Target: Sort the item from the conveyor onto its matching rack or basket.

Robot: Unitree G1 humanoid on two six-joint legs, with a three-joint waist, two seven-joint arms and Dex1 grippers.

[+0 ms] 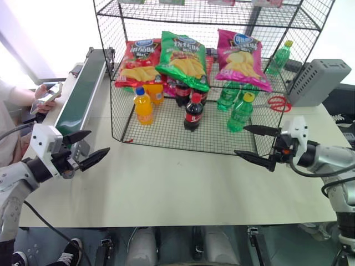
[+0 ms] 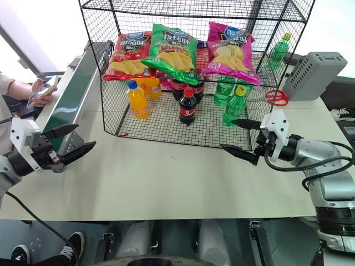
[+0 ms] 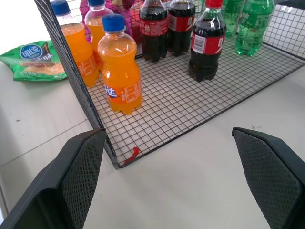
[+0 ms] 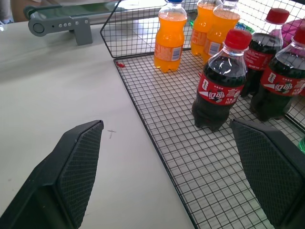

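The item, a glossy pink crisp bag (image 1: 241, 58) with a round blue logo, lies on a mesh tier at the right of the black wire rack (image 1: 166, 141), leaning against the back. The conveyor (image 1: 83, 94) runs along the table's left side, and nothing lies on the dark green belt that I see. My left gripper (image 1: 99, 142) hovers open near the conveyor's near end, pointing toward the rack's left corner. My right gripper (image 1: 240, 140) stands open by the rack's front right corner. Nothing is between either pair of fingers.
A red bag (image 1: 138, 58) and a green bag (image 1: 183, 55) share the pink bag's tier. Orange (image 1: 143, 106), cola (image 1: 193, 112) and green bottles (image 1: 239, 113) stand on the bottom mesh. A grey ribbed box (image 1: 319, 80) and red scissors (image 1: 279, 102) sit at the right. A person's hand (image 1: 47, 97) holds a phone left of the conveyor.
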